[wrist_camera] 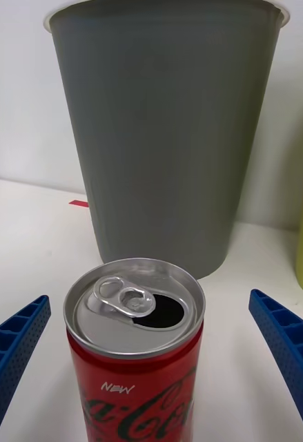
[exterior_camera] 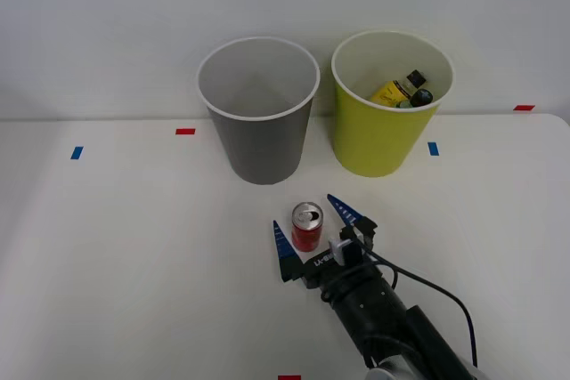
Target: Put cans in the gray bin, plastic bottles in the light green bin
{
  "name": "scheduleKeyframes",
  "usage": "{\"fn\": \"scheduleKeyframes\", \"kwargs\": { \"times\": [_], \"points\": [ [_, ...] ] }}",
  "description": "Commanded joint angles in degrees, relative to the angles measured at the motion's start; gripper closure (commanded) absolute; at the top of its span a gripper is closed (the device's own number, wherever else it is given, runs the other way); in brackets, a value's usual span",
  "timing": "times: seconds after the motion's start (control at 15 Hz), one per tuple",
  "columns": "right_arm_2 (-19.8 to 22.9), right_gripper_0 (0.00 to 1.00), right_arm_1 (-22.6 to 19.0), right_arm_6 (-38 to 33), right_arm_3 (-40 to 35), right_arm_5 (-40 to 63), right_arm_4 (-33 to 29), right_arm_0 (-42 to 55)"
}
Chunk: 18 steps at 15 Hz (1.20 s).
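Observation:
A small red can (exterior_camera: 306, 226) with an opened silver top stands upright on the white table, in front of the gray bin (exterior_camera: 259, 122). My right gripper (exterior_camera: 309, 223) is open, one blue ribbed finger on each side of the can without touching it. The wrist view puts the can (wrist_camera: 136, 345) between the fingertips (wrist_camera: 16, 345), with the gray bin (wrist_camera: 166, 131) right behind it. The light green bin (exterior_camera: 385, 109) stands to the right of the gray one and holds plastic bottles (exterior_camera: 403, 91), one with a yellow label and black cap.
Blue and red tape marks (exterior_camera: 185, 131) dot the table (exterior_camera: 134, 246). A white wall rises just behind the bins. My arm and its cable (exterior_camera: 392, 309) come in from the lower right.

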State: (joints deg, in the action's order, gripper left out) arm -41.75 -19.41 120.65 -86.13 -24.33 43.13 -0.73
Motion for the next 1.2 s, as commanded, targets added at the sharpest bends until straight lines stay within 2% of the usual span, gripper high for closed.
{"fn": "scheduleKeyframes", "kwargs": {
  "times": [0.07, 0.27, 0.33, 0.4, 0.47, 0.6, 0.67, 0.8, 1.2],
  "points": [
    [0.0, 0.00, 0.0, 0.8, 0.0, 0.1, 0.1, 0.0],
    [0.0, 0.00, 0.1, 1.7, 0.0, 0.8, -0.2, -0.3],
    [0.0, 0.08, 0.0, 2.0, 0.0, 0.9, -0.6, -0.4],
    [0.0, 0.46, 0.0, 2.1, 0.0, 0.9, -0.9, -0.5],
    [0.0, 0.70, -0.1, 2.3, 0.0, 0.9, -0.9, -0.6],
    [0.0, 0.92, -0.2, 2.5, 0.0, 0.9, -0.9, -0.5],
    [0.0, 0.97, -0.2, 2.6, 0.0, 0.9, -0.8, -0.6],
    [0.0, 0.99, -0.1, 2.5, 0.0, 0.9, -0.5, -0.5],
    [0.0, 1.00, 0.1, 2.4, 0.0, -2.0, -0.6, 1.0]
  ]
}}
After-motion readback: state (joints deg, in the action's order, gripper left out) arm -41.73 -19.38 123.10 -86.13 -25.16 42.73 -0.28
